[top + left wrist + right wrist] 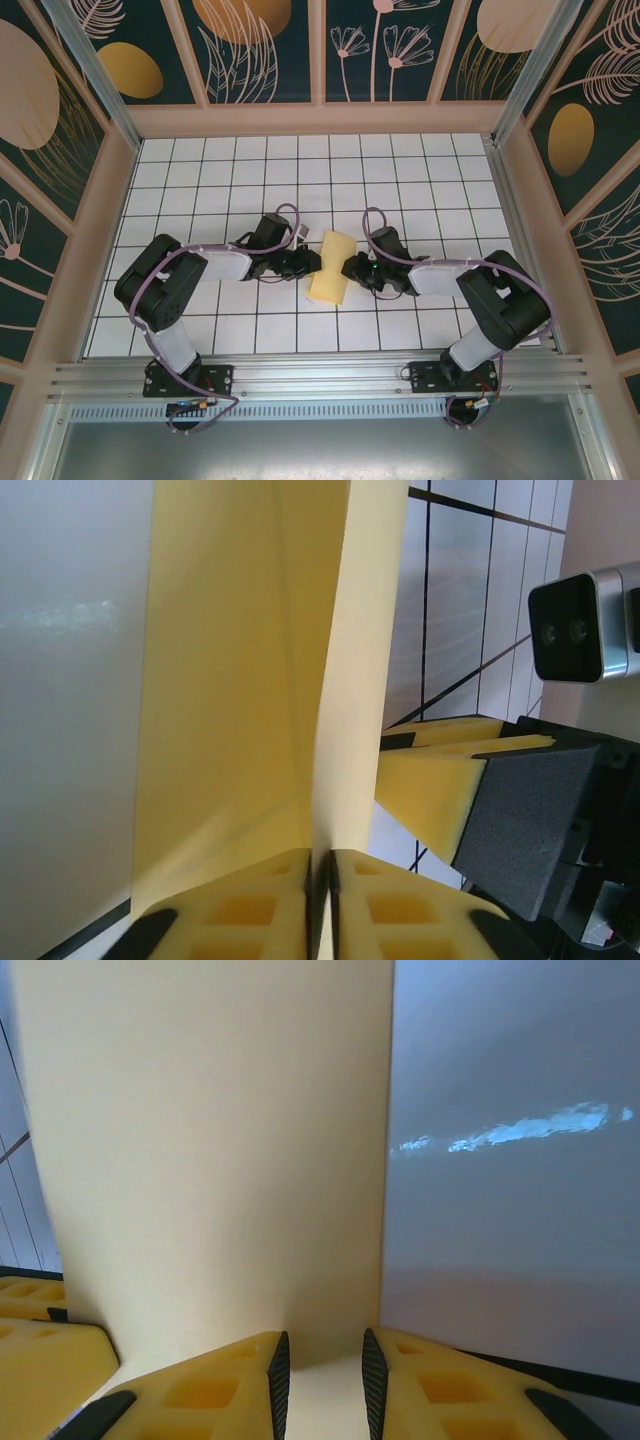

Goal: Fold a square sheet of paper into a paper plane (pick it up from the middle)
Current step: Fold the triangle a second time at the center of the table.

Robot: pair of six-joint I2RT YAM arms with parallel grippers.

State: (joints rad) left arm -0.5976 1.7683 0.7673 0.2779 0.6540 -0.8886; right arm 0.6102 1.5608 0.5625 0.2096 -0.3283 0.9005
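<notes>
The left arm [175,280] reaches in from left of the sheet of paper [331,265], which sits on the white-gridded counter [250,180] near its middle. The left hand [303,263] meets the sheet's left edge. In its wrist view the left hand [320,875] is clamped on the sheet of paper [240,680], the yellow pads [270,905] squeezing a crease edge-on while the folded yellow panels rise from the pinch in a narrow V.

The right hand [350,270] sits against the sheet's right edge. From its wrist, the right hand [320,1370] stands narrowly parted, the sheet of paper [210,1140] showing its flat face across the gap. I cannot tell whether the fingertips [372,1370] press on it.
</notes>
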